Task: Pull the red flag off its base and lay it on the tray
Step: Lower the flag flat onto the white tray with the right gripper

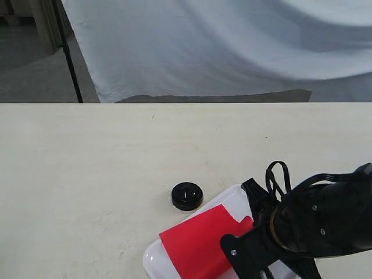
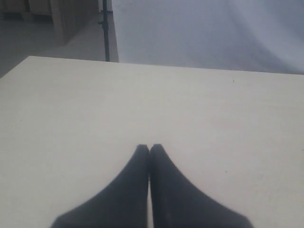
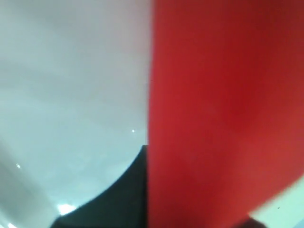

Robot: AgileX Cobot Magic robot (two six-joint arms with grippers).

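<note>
The red flag lies spread across the white tray at the table's near edge; its pole is hidden. My right gripper hangs low over the tray at the flag's right end. In the right wrist view the red cloth fills one half and covers one finger, while the other finger shows dark against the tray floor; the cloth's edge runs along that finger's inner side, so the jaws look shut on the flag. The black round base stands bare just left of the tray. My left gripper is shut and holds nothing.
A white cloth backdrop hangs beyond the table's far edge, with a thin black stand pole at the back left. The left wrist view shows pale, empty tabletop. The right arm's cables loop above the tray.
</note>
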